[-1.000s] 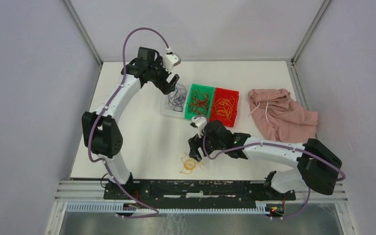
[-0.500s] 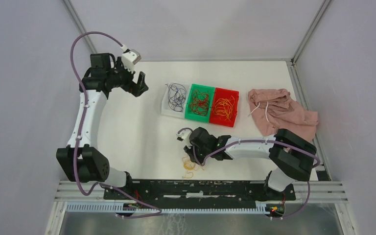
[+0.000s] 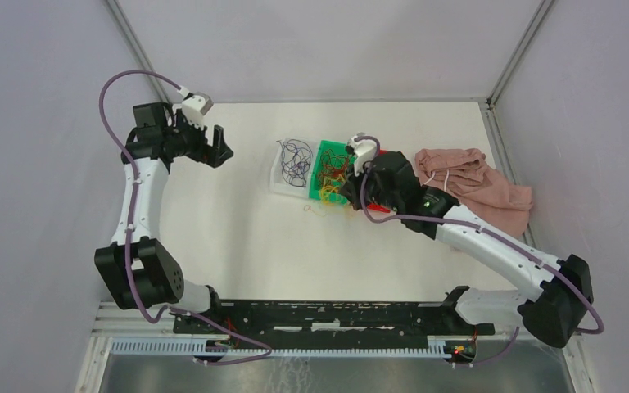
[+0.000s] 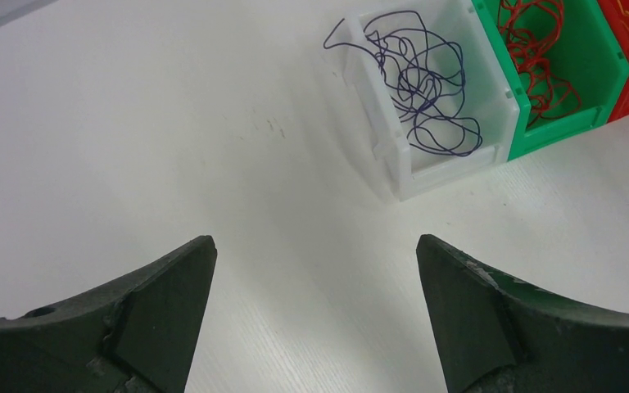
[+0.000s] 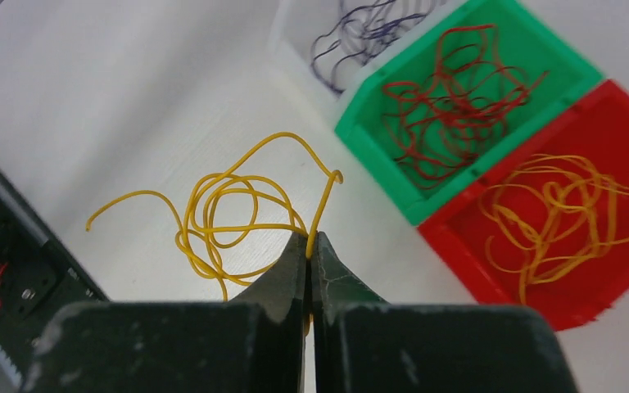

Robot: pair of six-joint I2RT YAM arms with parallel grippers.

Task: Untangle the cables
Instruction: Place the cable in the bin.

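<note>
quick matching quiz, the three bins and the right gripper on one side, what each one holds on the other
1 white bin
2 green bin
3 red bin
4 right gripper

a dark red cables
b yellow cable clump, pinched
c purple cables
d loose yellow cables

Pairs: 1-c, 2-a, 3-d, 4-b

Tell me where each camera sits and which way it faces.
Top external: above, behind the bases, looking down on the table; left arm and right arm visible.
Left wrist: on the left arm, facing down at the white bin; open left hand frames it.
Right wrist: facing down past the shut right hand pinching yellow cables.
Shared: both wrist views show the purple cables.
</note>
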